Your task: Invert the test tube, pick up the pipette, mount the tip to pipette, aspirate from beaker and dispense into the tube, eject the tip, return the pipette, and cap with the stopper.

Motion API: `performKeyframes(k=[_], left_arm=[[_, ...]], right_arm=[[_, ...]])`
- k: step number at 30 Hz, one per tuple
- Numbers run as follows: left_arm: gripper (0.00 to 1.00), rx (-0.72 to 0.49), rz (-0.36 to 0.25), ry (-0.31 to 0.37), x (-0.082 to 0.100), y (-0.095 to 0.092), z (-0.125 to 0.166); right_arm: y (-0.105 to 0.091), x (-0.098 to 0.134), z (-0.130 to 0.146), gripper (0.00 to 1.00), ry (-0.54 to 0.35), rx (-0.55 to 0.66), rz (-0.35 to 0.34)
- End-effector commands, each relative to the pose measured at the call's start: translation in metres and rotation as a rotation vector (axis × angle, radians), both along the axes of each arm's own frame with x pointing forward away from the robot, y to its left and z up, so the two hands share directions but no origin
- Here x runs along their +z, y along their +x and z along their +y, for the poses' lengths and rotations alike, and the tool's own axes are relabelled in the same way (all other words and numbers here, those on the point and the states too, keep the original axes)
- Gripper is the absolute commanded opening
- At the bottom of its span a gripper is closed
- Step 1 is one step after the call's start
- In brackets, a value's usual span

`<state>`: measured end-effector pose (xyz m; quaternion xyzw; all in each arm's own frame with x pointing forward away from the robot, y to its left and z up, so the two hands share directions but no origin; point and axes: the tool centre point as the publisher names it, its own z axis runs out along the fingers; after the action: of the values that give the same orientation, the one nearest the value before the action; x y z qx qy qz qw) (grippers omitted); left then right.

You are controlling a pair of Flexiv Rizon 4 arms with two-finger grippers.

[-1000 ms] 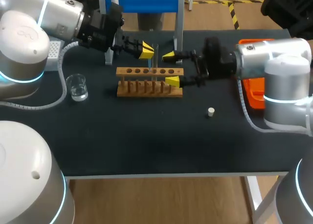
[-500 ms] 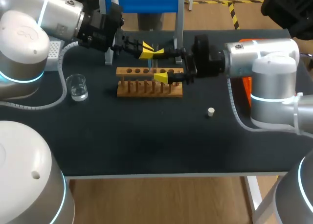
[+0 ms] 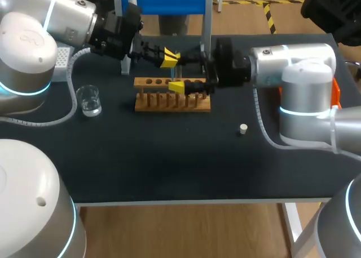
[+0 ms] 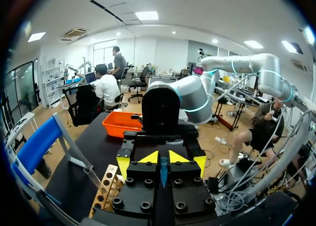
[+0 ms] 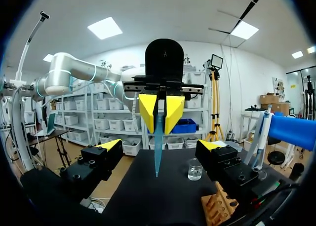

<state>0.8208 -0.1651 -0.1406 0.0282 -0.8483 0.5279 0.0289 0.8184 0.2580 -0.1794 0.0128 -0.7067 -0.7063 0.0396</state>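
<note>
Two matching arms here, fat rounded links in silver-grey, each joint ringed by a thin band of blue-white light. The left arm [image 3: 62, 18] runs into a chunky black wrist, and so does the right arm [image 3: 293, 66]. A pale ribbed cable [image 3: 70, 103] trails off each wrist. The left hand [image 3: 169, 58] has black fingers with bright yellow wedge tips. The right hand [image 3: 180, 72] looks the same, its black finger blocks studded with round socket screws [image 5: 89, 163].

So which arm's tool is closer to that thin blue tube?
Left. The left tool is shut on the tube, a finger on each side. The right tool is open, with the tube between its fingers but apart from both.
</note>
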Motion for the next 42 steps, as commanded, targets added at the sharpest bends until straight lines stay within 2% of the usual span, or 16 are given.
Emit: performKeyframes(k=[1, 8, 10, 12, 14, 15, 17, 29, 32, 34, 35, 42], left_arm=[[0.0, 0.002, -0.001, -0.001, -0.0004, -0.0005, -0.0005], [0.0, 0.002, -0.001, -0.001, -0.0004, -0.0005, -0.0005], [0.0, 0.002, -0.001, -0.001, -0.0004, -0.0005, -0.0005], [0.0, 0.002, -0.001, -0.001, -0.0004, -0.0005, -0.0005], [0.0, 0.002, -0.001, -0.001, -0.0004, -0.0005, -0.0005], [0.0, 0.002, -0.001, -0.001, -0.0004, -0.0005, -0.0005], [0.0, 0.002, -0.001, -0.001, -0.0004, -0.0005, -0.0005], [0.0, 0.002, -0.001, -0.001, -0.0004, -0.0005, -0.0005], [0.0, 0.002, -0.001, -0.001, -0.0004, -0.0005, -0.0005], [0.0, 0.002, -0.001, -0.001, -0.0004, -0.0005, -0.0005], [0.0, 0.002, -0.001, -0.001, -0.0004, -0.0005, -0.0005], [0.0, 0.002, -0.001, -0.001, -0.0004, -0.0005, -0.0005]], right_arm=[[0.0017, 0.001, 0.0029, 1.0, 0.002, 0.003, -0.003], [0.0021, 0.0018, 0.0064, 1.0, 0.002, 0.011, -0.005], [0.002, 0.0013, 0.007, 0.88, 0.003, 0.015, -0.005], [0.002, 0.001, 0.0076, 0.84, 0.002, 0.019, -0.007], [0.002, 0.0009, 0.0078, 0.72, 0.004, 0.024, -0.009], [0.0021, 0.0009, 0.008, 0.71, 0.006, 0.027, -0.01], [0.002, 0.0012, 0.008, 0.51, 0.008, 0.032, -0.013], [0.0004, 0.0027, 0.0059, 0.44, 0.014, 0.041, -0.017], [-0.0002, 0.0031, 0.0054, 0.31, 0.014, 0.043, -0.018], [-0.0007, 0.0034, 0.005, 0.07, 0.014, 0.046, -0.019], [-0.0008, 0.0036, 0.0048, 0.0, 0.014, 0.047, -0.019], [-0.0009, 0.0046, 0.0032, 0.0, 0.015, 0.052, -0.018]])
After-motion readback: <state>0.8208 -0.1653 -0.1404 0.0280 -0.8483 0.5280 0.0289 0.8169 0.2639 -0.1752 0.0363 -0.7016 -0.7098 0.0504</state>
